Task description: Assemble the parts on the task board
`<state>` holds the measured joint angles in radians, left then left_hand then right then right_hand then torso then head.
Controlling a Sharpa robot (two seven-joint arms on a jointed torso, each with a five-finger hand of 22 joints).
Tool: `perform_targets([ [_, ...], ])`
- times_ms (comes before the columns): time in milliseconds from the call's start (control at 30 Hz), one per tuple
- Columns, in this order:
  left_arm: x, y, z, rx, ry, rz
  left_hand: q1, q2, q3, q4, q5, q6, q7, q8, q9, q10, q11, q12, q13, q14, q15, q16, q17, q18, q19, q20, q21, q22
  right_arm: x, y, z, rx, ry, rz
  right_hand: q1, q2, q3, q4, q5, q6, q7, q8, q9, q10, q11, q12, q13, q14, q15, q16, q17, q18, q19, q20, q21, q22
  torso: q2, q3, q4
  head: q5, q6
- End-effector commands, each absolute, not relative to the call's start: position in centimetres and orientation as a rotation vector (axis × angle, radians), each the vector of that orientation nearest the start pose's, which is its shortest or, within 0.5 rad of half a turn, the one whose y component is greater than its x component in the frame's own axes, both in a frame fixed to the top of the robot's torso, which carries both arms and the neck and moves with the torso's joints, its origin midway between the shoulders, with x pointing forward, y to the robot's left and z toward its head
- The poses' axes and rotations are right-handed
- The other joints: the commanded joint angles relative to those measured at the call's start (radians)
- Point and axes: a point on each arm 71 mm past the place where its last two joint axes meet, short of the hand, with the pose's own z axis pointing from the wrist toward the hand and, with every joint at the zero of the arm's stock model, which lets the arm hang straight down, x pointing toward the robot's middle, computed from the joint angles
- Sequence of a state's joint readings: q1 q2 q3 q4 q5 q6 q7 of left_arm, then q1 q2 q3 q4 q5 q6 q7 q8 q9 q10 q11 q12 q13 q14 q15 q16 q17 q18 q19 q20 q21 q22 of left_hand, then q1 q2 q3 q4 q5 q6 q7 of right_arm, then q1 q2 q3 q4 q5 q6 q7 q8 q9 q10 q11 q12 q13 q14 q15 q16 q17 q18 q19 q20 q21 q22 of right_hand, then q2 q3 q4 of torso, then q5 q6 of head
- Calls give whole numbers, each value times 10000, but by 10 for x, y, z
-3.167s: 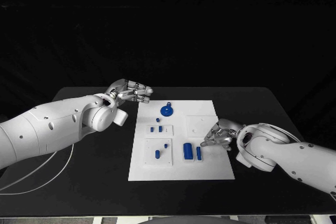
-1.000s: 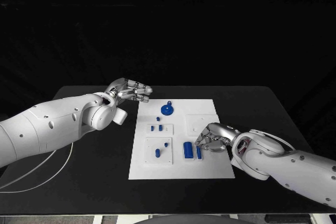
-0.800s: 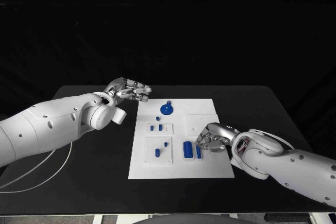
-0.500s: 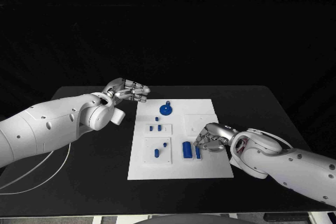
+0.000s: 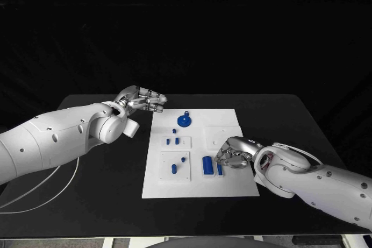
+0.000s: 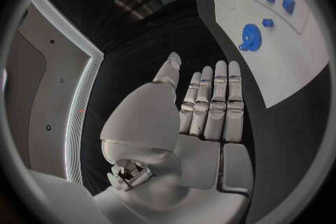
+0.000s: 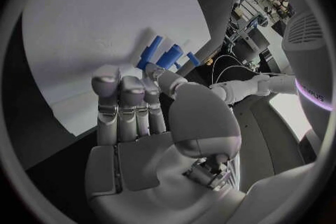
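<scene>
Lying lengthwise along the task board (image 5: 233, 190) — two blue bars (image 5: 208, 165).

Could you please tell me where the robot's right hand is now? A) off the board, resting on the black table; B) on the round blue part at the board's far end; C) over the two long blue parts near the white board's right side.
C: in the head view the right hand is above the white task board, its fingers beside the two long blue parts.
</scene>
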<state>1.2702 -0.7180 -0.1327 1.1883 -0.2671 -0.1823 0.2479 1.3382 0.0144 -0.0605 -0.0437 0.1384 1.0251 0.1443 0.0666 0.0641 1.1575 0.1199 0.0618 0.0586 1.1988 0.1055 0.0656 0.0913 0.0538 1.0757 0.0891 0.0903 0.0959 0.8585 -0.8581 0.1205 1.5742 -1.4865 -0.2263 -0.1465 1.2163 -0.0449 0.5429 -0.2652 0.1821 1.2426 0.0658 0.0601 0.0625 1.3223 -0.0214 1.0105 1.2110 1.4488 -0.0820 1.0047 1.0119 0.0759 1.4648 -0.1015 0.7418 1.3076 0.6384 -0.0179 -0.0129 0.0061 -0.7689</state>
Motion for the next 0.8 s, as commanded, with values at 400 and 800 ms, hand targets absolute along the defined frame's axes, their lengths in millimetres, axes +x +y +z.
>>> perform_targets([
  [400,545,237,-198,-8521,16477,-12718,13,24,54,-17,51,-94,-9,-12,14,-92,10,17,9,-22,19,-16,5,-90,-43,17,27,10,424,-200,-294,157,19145,7638,-34,-5,53,36,-149,48,14,27,15,28,-24,-21,4,-10,-60,-13,3,0,540,-75,45,210,-3,-5,-18,51,-24],
  [800,545,236,-198,-8498,16476,-12747,3,32,55,11,40,-102,-6,-12,14,-104,16,15,8,-25,20,-16,5,-89,-44,20,25,11,428,-204,-286,1840,18066,8598,-62,5,54,145,-80,-165,62,25,13,-13,10,-108,-52,-20,-68,-128,-72,-13,536,-84,-9,223,-6,-12,-14,-5,27],
])
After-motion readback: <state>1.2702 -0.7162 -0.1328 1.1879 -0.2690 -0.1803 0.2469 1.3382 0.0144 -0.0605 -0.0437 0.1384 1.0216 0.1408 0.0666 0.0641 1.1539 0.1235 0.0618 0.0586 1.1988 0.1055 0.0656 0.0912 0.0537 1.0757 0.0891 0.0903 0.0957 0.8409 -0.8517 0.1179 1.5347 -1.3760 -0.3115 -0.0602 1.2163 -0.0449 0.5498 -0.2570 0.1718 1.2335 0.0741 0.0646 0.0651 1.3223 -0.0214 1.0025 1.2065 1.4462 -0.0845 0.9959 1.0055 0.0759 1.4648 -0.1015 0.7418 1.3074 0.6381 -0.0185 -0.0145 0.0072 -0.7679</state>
